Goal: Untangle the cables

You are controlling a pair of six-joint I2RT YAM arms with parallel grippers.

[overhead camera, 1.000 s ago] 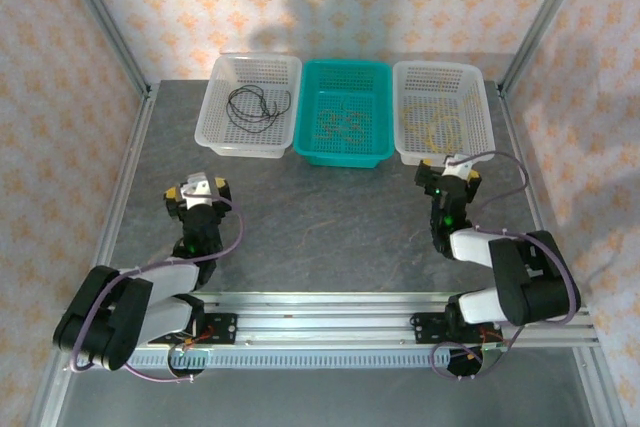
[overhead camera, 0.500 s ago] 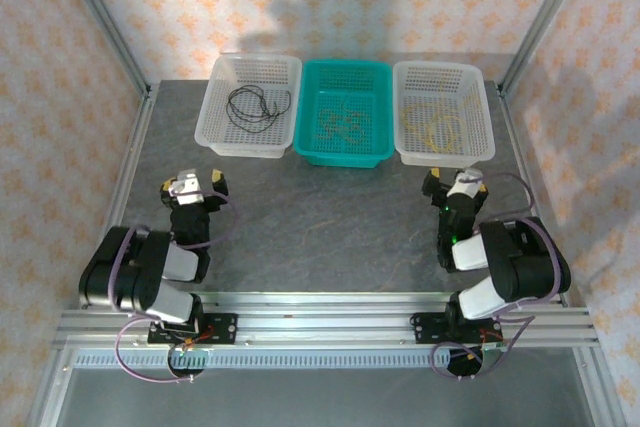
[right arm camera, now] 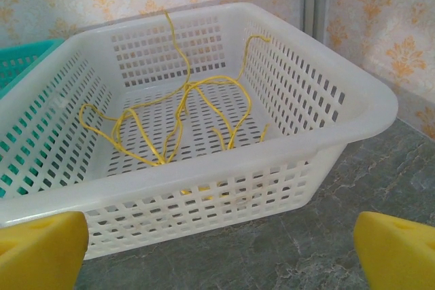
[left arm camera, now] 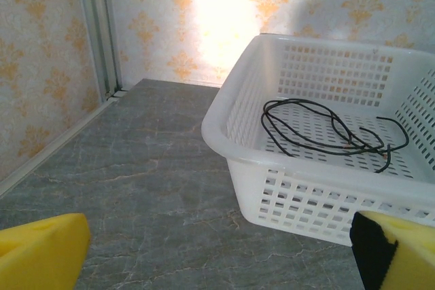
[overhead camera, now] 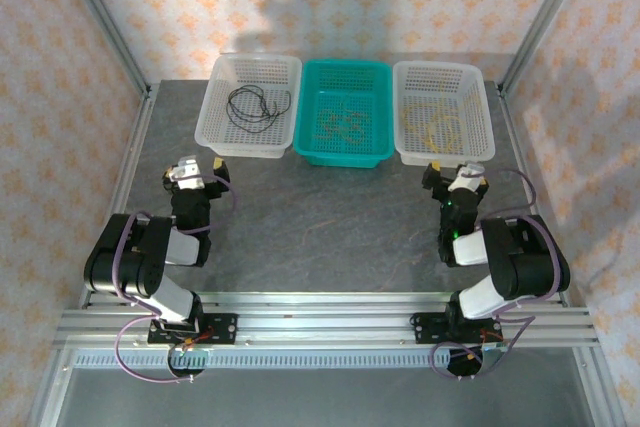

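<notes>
I hold left gripper (overhead camera: pixel 194 170) and right gripper (overhead camera: pixel 456 176) spread, empty: black cable (overhead camera: pixel 256 105), orange cable (overhead camera: pixel 341 128) and yellow cable (right arm camera: pixel 181 117) look sorted, 1 per basket (overhead camera: pixel 246 154).

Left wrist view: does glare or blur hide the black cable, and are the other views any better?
Left wrist: a blown-out patch on the wall, yet the black cable reads sharp; near fingertips blur. Right wrist: even light, yellow cable crisp. Top external: a soft shadow falls on the wall.
</notes>
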